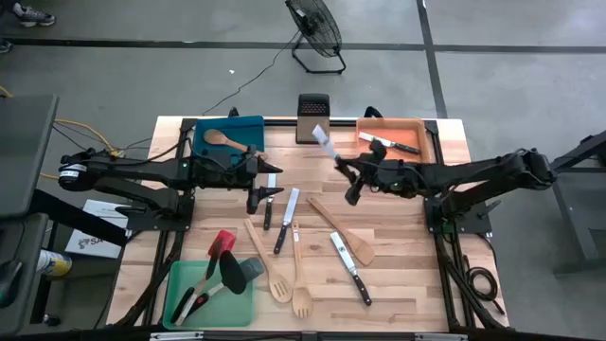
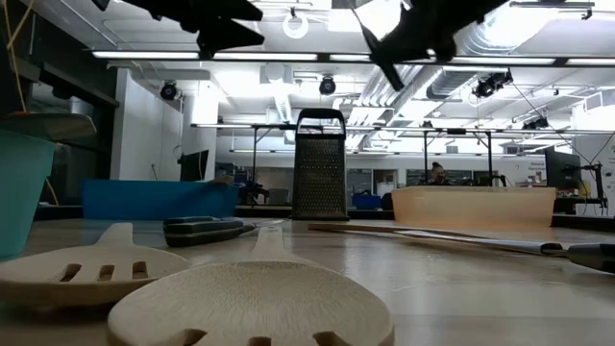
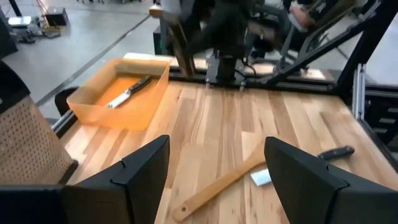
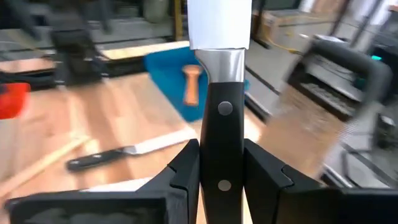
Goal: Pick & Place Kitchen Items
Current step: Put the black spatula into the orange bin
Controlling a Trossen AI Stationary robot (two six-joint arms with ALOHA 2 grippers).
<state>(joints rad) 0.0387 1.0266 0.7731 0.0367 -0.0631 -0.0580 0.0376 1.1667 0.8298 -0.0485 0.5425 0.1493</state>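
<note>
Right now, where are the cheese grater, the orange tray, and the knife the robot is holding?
Grater (image 1: 312, 116): high view, its metal body.
Orange tray (image 1: 433, 139): high view, its right rim.
Held knife (image 4: 224, 124): right wrist view, its black handle.

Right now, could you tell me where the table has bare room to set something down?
Bare wood lies along the right edge, below the orange tray, right of the knife, and on the left between blue tray and green tray. The centre is crowded with utensils.

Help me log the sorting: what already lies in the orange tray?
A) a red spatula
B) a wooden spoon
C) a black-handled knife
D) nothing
C: a black-handled knife lies inside the orange tray, seen in the high view and the left wrist view.
</note>
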